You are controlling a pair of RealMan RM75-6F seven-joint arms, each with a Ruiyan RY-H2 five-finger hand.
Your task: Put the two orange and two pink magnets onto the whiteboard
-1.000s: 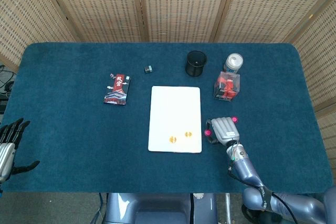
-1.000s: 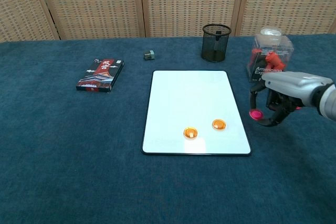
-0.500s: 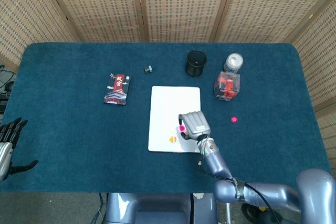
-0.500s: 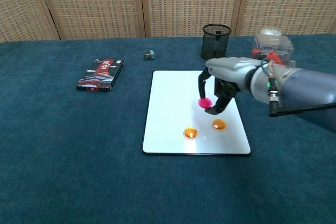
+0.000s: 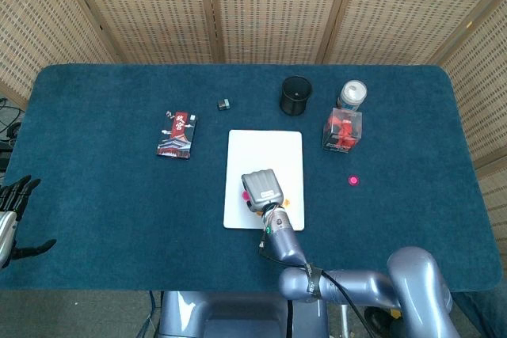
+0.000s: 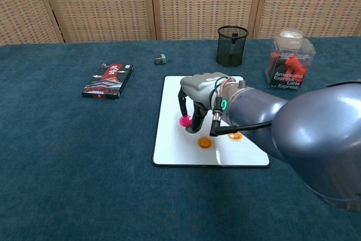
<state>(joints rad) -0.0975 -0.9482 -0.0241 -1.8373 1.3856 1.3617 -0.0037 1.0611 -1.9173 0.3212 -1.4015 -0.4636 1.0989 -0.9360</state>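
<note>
From the head view I see my right hand [image 5: 262, 188] over the near left part of the whiteboard [image 5: 264, 152], back of the hand toward the camera, with a pink magnet [image 5: 245, 195] showing at its left edge; the fingers are hidden under the hand here, so I cannot tell from this view how they close. One orange magnet [image 5: 287, 202] peeks out just right of the hand, on the board. The second pink magnet [image 5: 353, 180] lies on the blue table [image 5: 95, 116], well to the right of the board and near the clear box [image 5: 342, 129] with red contents. My left hand [image 5: 11, 211] hangs at the far left edge of the picture, fingers apart and holding nothing. In the chest view, my right hand [image 6: 197, 101] is curled downward, its fingertips [image 6: 195, 128] pinching the pink magnet [image 6: 185, 121] just above or on the whiteboard [image 6: 192, 156]; I cannot tell whether it touches the surface. Both orange magnets sit on the board, one [image 6: 204, 142] just near of the hand and the other [image 6: 235, 135] to its right, partly behind the wrist. A black mesh cup [image 6: 232, 45] stands far behind the board, and a card pack [image 6: 108, 80] lies to the left.
</note>
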